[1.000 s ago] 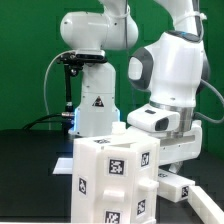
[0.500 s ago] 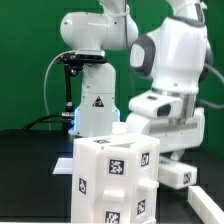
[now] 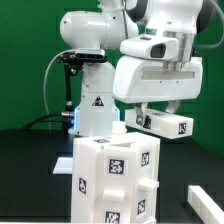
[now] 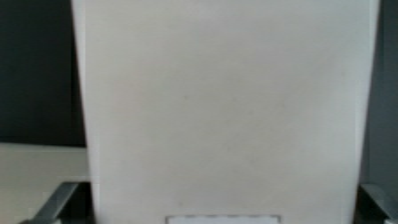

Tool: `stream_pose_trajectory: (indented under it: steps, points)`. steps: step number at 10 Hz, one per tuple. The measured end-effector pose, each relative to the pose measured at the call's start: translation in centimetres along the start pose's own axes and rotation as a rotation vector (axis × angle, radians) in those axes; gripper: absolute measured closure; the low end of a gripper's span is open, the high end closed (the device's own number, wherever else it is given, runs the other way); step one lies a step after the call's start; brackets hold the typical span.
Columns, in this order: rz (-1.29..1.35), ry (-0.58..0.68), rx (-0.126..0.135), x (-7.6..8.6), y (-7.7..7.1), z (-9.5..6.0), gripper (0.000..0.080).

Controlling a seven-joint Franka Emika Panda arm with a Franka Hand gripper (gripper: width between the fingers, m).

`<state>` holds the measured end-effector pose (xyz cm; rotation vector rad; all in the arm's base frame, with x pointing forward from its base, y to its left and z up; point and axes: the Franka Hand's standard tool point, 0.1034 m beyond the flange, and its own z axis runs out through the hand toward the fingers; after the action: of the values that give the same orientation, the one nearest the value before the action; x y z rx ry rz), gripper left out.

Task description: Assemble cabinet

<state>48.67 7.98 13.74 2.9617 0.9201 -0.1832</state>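
Exterior view: the tool (image 3: 152, 110), high above the table (image 3: 30, 170), is clenched on a tagged cabinet panel (image 3: 166, 123) just beneath it. The cabinet body (image 3: 113, 180) stands lower, beside it. Wrist view: the panel's face fills most of the frame.

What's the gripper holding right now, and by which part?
A white cabinet panel, clamped across its width in the gripper, apparently near one end.

You see a plain white cabinet panel (image 4: 222, 100) filling most of the frame, its edges straight. Darkness flanks it, and a dark tool finger (image 4: 64, 203) sits at each lower side.
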Motion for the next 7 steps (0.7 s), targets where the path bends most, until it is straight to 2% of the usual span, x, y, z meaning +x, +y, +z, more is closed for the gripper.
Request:
stream_pose_trajectory:
  steps: [1,4,5,6,7]
  points:
    - [-0.003,-0.004,0.002,-0.2,-0.3,0.5,0.0246]
    - [-0.003,-0.006,0.003,-0.3,-0.2,0.5,0.0246]
    - [-0.053,-0.03,0.015,-0.1,0.8,-0.9,0.0246]
    - [-0.07,-0.034,0.017,0.9,2.4,-3.2,0.0246]
    - [-0.075,-0.027,0.012,1.8,3.5,-4.7,0.0246]
